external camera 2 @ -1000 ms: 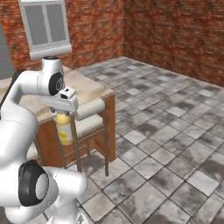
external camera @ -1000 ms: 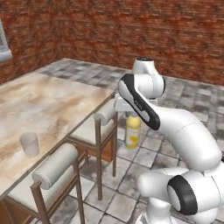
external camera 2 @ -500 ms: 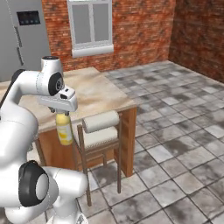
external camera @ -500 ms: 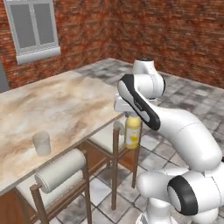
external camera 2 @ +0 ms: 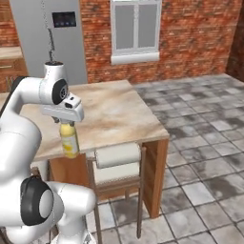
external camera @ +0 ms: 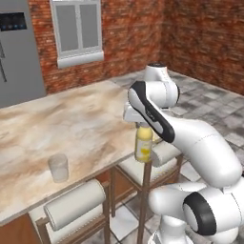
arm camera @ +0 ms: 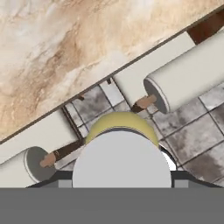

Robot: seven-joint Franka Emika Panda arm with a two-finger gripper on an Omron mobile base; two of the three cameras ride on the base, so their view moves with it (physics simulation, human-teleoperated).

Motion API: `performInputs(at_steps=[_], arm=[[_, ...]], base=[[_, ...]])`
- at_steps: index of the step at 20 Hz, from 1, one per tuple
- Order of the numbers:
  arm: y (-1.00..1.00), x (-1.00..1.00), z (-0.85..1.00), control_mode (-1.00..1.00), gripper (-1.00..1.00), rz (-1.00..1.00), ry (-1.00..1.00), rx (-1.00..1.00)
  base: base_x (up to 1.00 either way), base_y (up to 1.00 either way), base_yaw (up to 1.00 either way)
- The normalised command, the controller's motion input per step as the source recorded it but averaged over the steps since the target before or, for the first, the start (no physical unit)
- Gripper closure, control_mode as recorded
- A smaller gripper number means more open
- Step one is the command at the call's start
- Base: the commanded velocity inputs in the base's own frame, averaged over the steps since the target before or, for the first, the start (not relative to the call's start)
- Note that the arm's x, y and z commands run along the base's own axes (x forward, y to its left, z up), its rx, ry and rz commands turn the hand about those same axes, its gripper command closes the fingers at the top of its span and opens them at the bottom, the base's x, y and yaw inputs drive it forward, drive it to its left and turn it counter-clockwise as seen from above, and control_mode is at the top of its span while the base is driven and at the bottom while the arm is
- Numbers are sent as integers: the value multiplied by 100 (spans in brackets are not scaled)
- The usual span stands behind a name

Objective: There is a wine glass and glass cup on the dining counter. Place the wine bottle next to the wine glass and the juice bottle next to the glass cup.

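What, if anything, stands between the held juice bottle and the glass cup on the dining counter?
Nothing visible does. The gripper holds the juice bottle by its top, just off the dining counter edge, above the stools. Bare countertop lies between it and the glass cup.

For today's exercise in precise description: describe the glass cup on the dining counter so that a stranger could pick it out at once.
Start at the dining counter, the big marbled beige top below the window. Near its front edge, above a padded stool, stands the glass cup: a small translucent, stemless tumbler, unlike the yellow juice bottle hanging in the gripper.
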Motion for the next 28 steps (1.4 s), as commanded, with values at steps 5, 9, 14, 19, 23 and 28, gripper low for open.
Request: performInputs(at_steps=[5, 9, 14, 19, 23, 28], arm=[[0, 0, 0, 100, 100, 0, 0, 0], [0, 0, 0, 100, 100, 0, 0, 0], [0, 0, 0, 100, 100, 0, 0, 0], [0, 0, 0, 100, 100, 0, 0, 0], [0, 0, 0, 100, 100, 0, 0, 0], [0, 0, 0, 100, 100, 0, 0, 0]], base=[[52, 0, 50], [59, -4, 48], [68, -14, 39], [65, -20, 34], [36, -18, 25], [0, -2, 1]])
